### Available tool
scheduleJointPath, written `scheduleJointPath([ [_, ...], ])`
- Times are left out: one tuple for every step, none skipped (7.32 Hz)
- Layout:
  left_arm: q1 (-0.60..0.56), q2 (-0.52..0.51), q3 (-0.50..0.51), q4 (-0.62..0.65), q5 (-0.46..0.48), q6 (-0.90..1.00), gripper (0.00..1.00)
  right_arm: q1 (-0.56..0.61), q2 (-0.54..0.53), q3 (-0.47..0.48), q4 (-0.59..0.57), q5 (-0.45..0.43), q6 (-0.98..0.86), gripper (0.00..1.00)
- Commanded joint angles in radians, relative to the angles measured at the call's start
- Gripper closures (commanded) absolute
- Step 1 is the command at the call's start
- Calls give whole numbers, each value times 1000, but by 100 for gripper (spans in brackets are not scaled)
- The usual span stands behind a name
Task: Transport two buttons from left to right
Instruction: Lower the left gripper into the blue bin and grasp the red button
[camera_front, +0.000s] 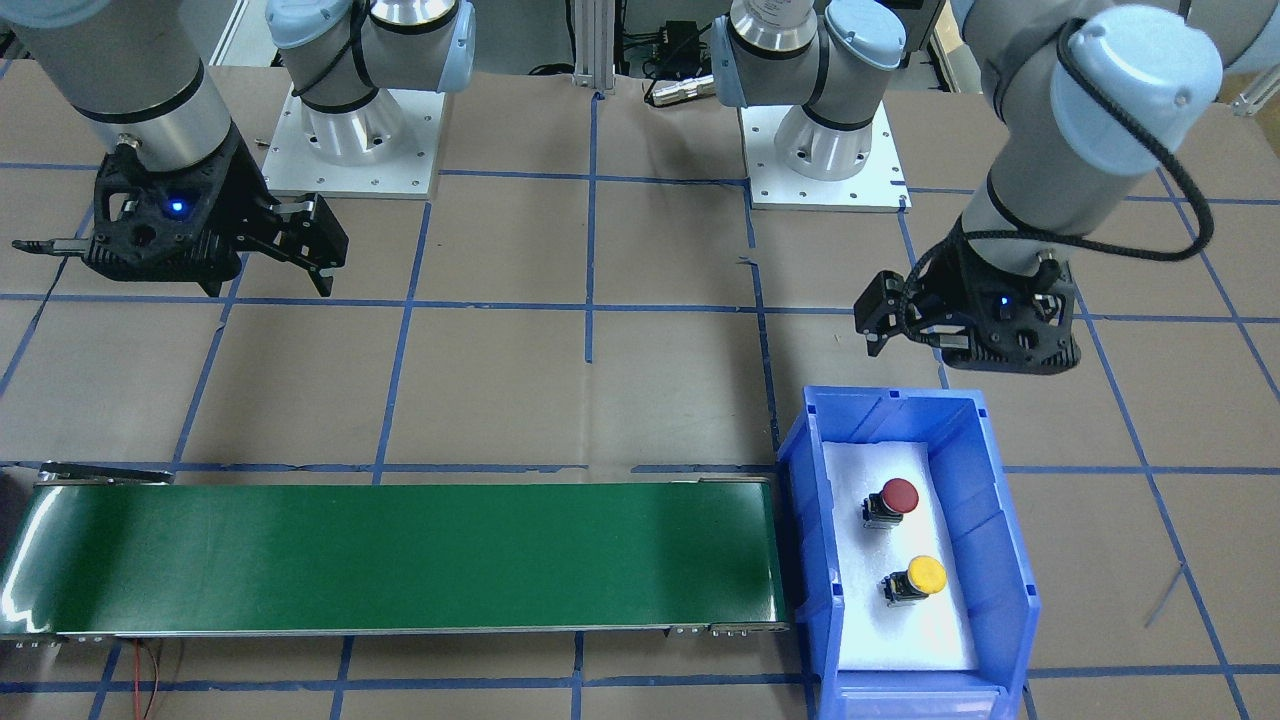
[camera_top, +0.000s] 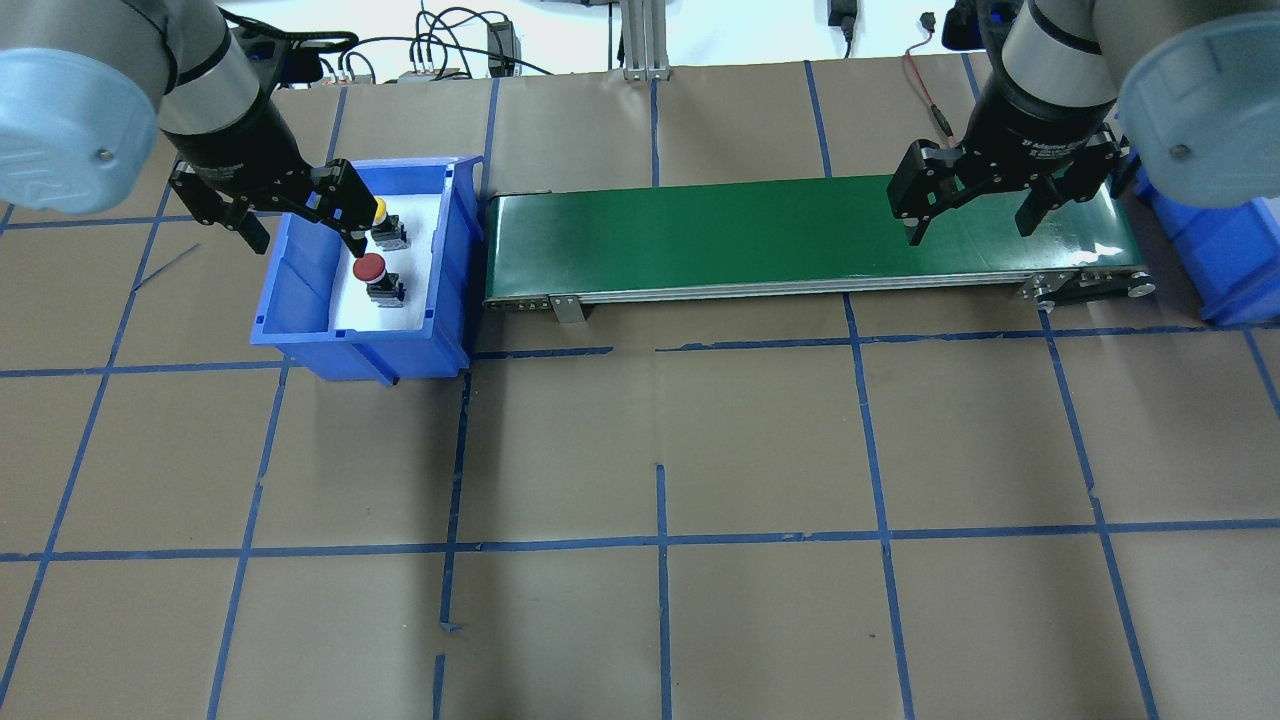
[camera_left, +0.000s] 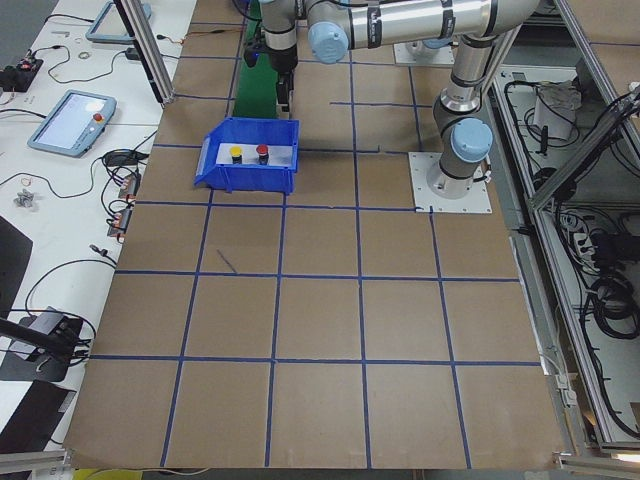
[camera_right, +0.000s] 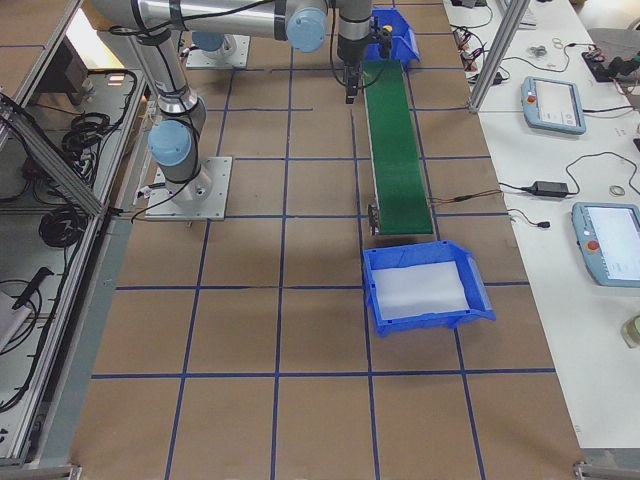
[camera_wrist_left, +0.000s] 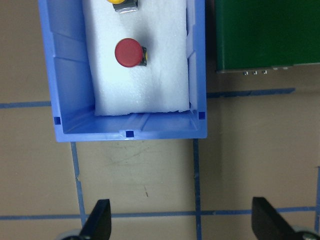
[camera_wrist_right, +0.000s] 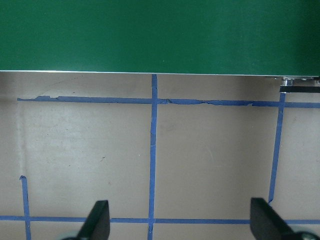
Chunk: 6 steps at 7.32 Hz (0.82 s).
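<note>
- Red button (camera_front: 898, 495) and yellow button (camera_front: 925, 576) sit on white foam (camera_front: 900, 640) in the blue bin (camera_front: 1003, 520).
- Left pincer (camera_top: 305, 232), open and empty, hovers beside the bin's end, nearer the red button.
- Right pincer (camera_top: 972, 230) is open too.

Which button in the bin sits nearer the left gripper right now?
The red-capped button; the yellow-capped one lies beyond it, farther from the left gripper.

Surface (camera_top: 660, 430): brown board, blue tape grid. On it: blue bin (camera_top: 360, 345) at robot's left; green conveyor (camera_top: 780, 235) just beside it; second blue bin (camera_right: 420, 320) off the conveyor's other end; two arm base plates (camera_front: 350, 150).
</note>
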Motion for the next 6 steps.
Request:
scheduleJointPath([
  [15, -119, -1, 107, 0, 47, 1, 0, 1, 1, 1, 1, -1, 0],
  [24, -165, -1, 158, -3, 73, 1, 0, 2, 1, 1, 1, 0, 0],
  [25, -207, -1, 201, -8, 75, 1, 0, 2, 1, 1, 1, -1, 0],
  [28, -233, -1, 227, -9, 77, 3, 0, 4, 1, 1, 1, -1, 0],
  [30, -265, -5, 243, -14, 75, 3, 0, 4, 3, 1, 1, -1, 0],
  [30, -278, -9, 256, -14, 77, 4, 0, 4, 1, 1, 1, -1, 0],
])
